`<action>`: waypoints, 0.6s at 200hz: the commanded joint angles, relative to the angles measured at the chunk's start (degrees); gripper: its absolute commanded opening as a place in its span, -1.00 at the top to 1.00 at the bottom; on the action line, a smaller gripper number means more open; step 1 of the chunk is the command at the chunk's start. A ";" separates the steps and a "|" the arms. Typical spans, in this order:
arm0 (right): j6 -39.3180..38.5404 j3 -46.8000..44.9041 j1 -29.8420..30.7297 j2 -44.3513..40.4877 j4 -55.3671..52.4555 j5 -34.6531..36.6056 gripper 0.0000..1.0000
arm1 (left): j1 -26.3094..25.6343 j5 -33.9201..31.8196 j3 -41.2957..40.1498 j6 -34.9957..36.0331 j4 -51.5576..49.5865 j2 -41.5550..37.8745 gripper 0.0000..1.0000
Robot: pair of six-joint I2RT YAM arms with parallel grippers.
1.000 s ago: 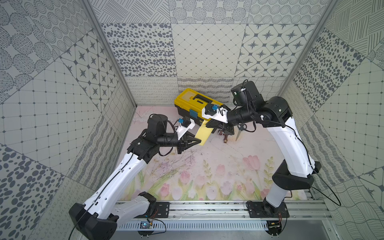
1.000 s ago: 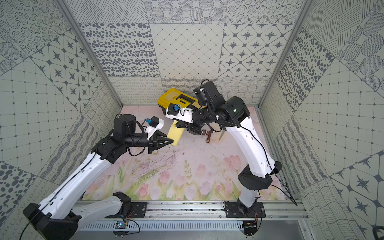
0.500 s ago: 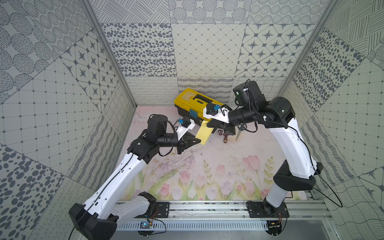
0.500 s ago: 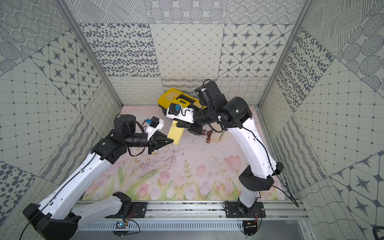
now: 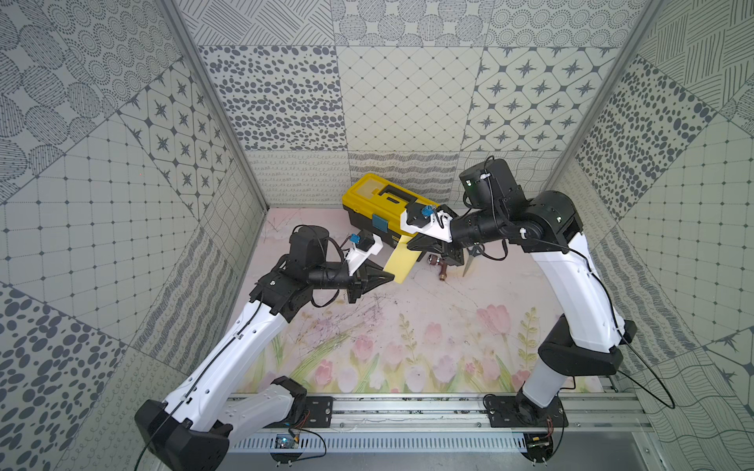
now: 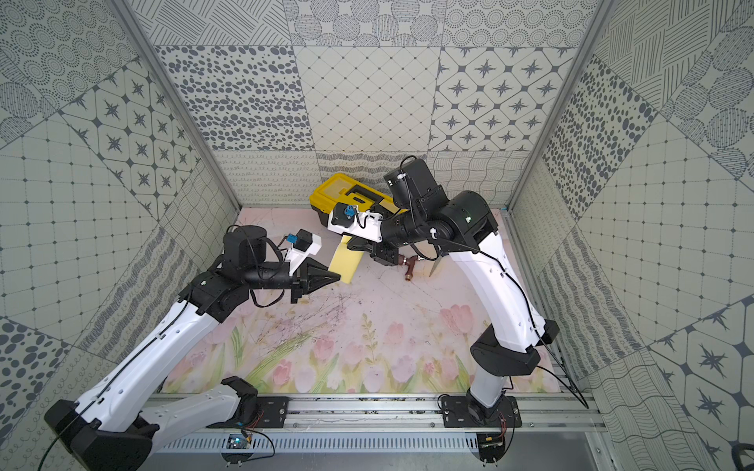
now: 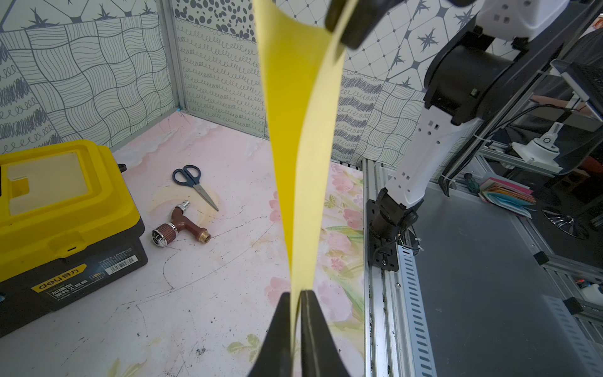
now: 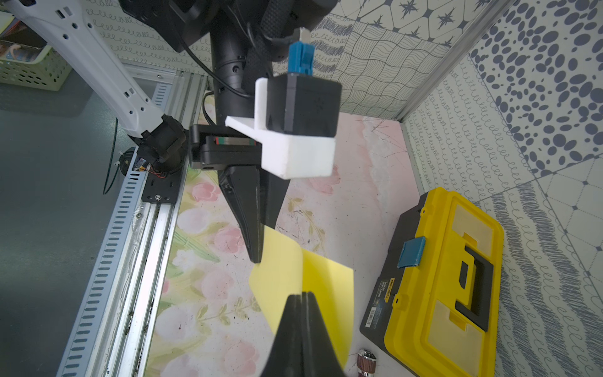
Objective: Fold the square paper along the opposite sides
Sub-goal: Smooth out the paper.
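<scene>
Clamped on opposite ends of the square paper (image 7: 300,130): left gripper (image 7: 297,293), right gripper (image 8: 302,295). Stretched between the 2, could tear if pulled apart, or crease crooked if twisted.

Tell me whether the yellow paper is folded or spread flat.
Partly folded: in the right wrist view a crease splits the square paper into two angled halves.

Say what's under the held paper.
Only bare floral mat shows below the square paper; the tap and scissors lie aside. In both top views the paper covers that patch.
</scene>
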 commanded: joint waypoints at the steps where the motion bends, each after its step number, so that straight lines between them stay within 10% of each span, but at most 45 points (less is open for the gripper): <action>1: 0.41 -0.37 0.40 -1.24 2.29 0.25 1.00 | 0.03 0.97 -0.19 0.90 1.44 -0.38 0.78; 120: 0.41 -0.90 0.41 -1.72 2.45 0.34 1.00 | 0.02 0.54 -0.27 0.66 1.69 -0.33 1.00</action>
